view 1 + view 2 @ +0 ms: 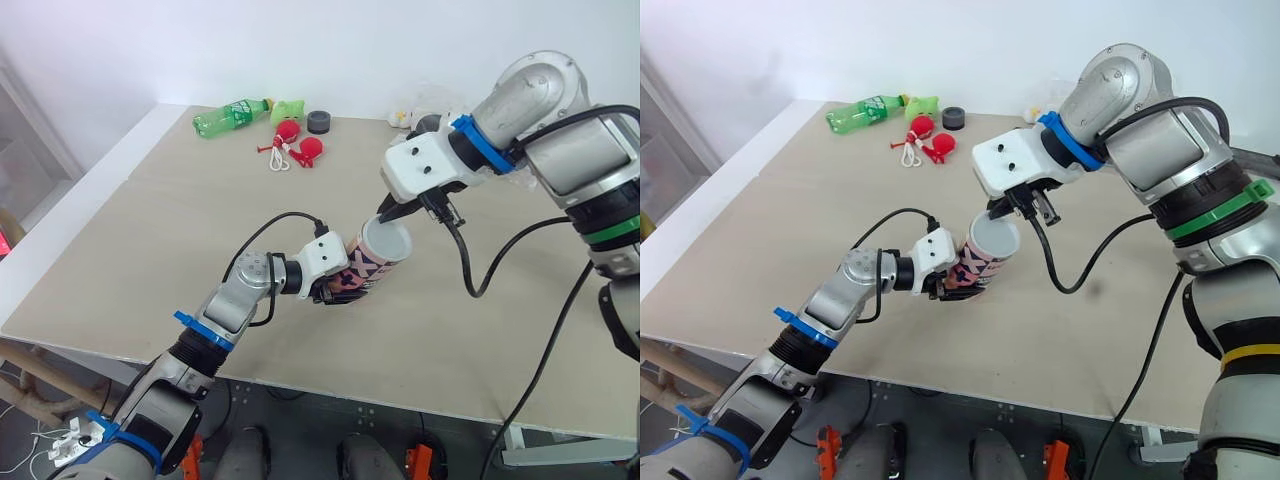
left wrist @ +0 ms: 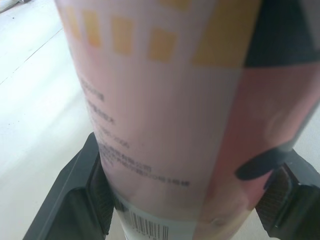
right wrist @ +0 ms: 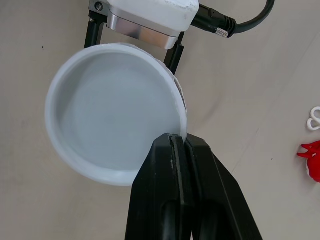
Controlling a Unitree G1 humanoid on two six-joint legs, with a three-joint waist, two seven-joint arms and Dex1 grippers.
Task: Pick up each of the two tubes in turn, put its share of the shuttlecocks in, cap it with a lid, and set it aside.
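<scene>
A wide beige table (image 1: 150, 230) takes up most of the scene. Over its front middle the left gripper (image 1: 338, 290) holds a tube (image 1: 366, 270) printed in pink, white and black. Its two black fingers (image 2: 82, 195) are spread as wide as the tube and press on either side of the lower part, near the barcode. The tube is tilted, with its upper end leaning away from the left arm and towards the right arm.

A white lid (image 3: 110, 110) sits across that upper end, hollow side outward. The right gripper (image 3: 178, 145) comes down from above and pinches the lid's rim, its fingers drawn nearly together with only the thin edge between them. I cannot tell whether the lid is pressed fully home.

Well apart from this, by the table's far edge, a green bottle (image 1: 228, 117) lies on its side. Just beside it is a small green thing (image 1: 290, 107). Next come two red things (image 1: 298, 140) with white loops (image 1: 279, 160), and near them a dark grey ring (image 1: 319, 122)
</scene>
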